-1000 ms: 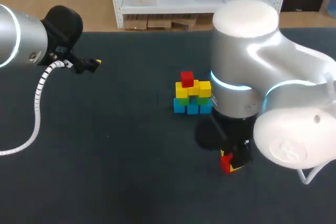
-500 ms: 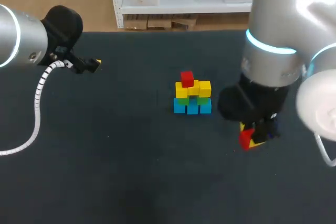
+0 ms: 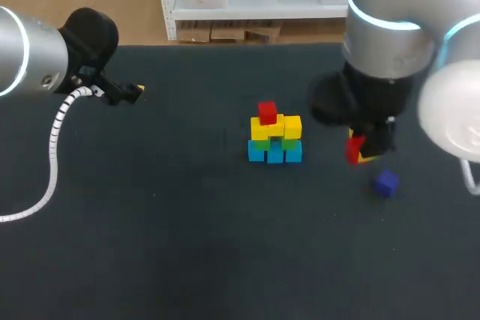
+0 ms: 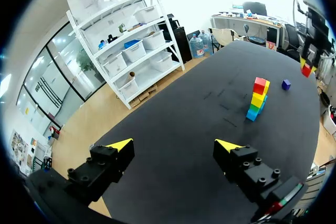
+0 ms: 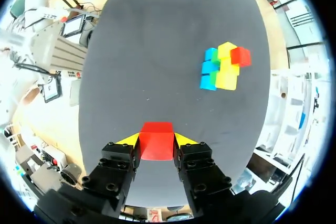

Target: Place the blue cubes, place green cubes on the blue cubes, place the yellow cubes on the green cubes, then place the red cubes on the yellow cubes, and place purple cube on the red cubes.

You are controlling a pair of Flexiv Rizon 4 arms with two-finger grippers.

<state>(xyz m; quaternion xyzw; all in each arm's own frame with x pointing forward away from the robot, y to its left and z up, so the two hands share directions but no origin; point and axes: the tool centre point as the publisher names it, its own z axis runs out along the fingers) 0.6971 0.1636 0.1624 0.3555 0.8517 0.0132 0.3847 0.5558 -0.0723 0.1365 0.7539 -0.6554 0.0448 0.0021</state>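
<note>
My left gripper (image 4: 173, 146) hangs wide open and empty over the counter's (image 3: 150, 245) far left. The stack (image 3: 274, 139) (blue, green, yellow, one red on top) stands in the middle. To its right, my right gripper (image 5: 157, 139) clamps a red cube (image 5: 156, 149). The purple cube (image 3: 386, 183) lies near it on the counter.

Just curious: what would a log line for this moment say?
right hand: shut on red cube | stack: red-topped | purple cube: on table | left hand: open
</note>
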